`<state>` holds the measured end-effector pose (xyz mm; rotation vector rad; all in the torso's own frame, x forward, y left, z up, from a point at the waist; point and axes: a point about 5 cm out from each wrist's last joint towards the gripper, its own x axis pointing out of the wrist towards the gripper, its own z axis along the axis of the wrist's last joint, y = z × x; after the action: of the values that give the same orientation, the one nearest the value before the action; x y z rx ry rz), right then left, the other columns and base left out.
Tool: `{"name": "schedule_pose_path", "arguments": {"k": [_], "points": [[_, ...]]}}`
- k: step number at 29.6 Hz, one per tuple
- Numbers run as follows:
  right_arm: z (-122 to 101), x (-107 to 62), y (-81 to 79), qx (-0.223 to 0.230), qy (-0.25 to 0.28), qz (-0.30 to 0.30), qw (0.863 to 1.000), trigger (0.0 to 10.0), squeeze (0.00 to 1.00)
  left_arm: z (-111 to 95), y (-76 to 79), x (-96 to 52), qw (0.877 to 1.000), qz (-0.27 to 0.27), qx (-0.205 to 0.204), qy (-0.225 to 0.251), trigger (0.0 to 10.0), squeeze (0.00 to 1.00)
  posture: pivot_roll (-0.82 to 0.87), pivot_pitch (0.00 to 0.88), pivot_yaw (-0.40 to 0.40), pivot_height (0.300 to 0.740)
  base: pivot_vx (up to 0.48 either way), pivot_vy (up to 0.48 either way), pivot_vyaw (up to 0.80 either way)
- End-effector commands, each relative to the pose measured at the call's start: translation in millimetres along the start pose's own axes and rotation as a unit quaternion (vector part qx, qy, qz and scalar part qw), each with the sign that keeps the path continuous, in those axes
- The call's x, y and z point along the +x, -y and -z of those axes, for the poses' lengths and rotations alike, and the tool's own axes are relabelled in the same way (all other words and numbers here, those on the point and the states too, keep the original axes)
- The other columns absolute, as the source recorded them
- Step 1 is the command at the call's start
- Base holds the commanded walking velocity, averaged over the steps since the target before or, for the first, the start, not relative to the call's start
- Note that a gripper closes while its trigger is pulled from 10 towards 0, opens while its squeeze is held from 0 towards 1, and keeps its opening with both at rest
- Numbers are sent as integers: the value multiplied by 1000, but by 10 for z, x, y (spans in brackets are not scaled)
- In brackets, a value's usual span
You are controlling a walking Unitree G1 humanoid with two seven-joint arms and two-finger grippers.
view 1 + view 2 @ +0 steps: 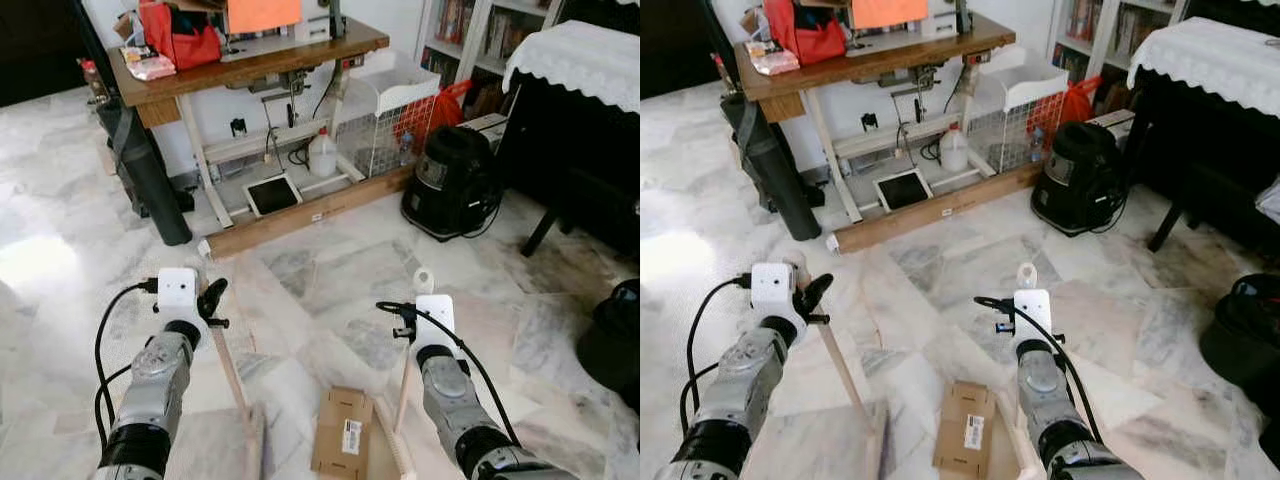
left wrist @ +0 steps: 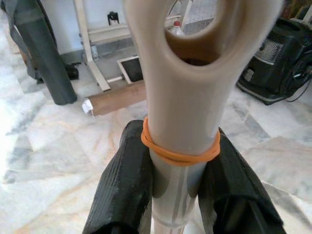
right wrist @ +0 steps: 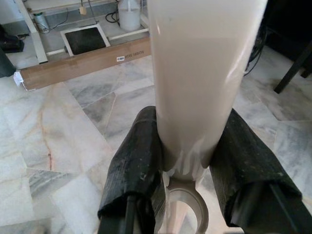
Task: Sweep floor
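Cream plastic sits pinched in both of your jaws. Your left gripper [image 2: 178, 185] has its two black fingers closed on the broom handle [image 1: 228, 365] just below an orange rubber band [image 2: 180, 152], with the handle's looped end [image 2: 195, 39] rising beyond the fingertips; the stick slants down from those jaws toward the marble floor [image 1: 330, 270] between your arms. Your right gripper [image 3: 187, 161] is clamped the same way on the dustpan handle [image 1: 405, 385], the pale shaft squeezed between the fingers and its small hanging loop [image 1: 424, 279] poking up past the wrist. A flattened cardboard box [image 1: 342, 432] lies on the floor between the two handles, close to the right one. Farther ahead stand a wooden worktop [image 1: 250, 60] carrying a red bag [image 1: 180, 40], a long cardboard tube [image 1: 300, 215] on the floor beneath it, and a black vacuum cleaner [image 1: 452, 180].
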<state>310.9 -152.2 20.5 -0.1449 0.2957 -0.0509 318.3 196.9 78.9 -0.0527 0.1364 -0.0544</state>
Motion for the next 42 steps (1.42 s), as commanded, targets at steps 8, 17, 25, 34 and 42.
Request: {"name": "schedule_pose_path", "arguments": {"k": [8, 17, 25, 34, 42], "points": [[-94, 41, 14, -2, 15, 2, 1000, 10000, 0, -37, 22, 41, 997, 22, -72, -8, 10000, 0, 81, 0, 39, 740, 0, 0, 0], [-124, 58, 16, -2, 16, 1, 1000, 10000, 0, -136, 91, 87, 994, 50, -102, 3, 10000, 0, 89, 0, 36, 740, 0, 0, 0], [-160, 77, 15, -1, 18, 1, 1000, 10000, 0, -230, 86, 107, 989, 61, -133, 13, 10000, 0, 99, 0, 35, 740, 0, 0, 0], [-185, 89, 16, -1, 21, 1, 1000, 10000, 0, -348, 72, 128, 989, 60, -131, 34, 10000, 0, 102, 0, 34, 740, 0, 0, 0], [-256, 110, 65, 20, 38, 16, 999, 10000, 0, -782, -131, 79, 984, -62, -5, 169, 10000, 0, 90, 0, 38, 740, 0, 0, 0]]}}
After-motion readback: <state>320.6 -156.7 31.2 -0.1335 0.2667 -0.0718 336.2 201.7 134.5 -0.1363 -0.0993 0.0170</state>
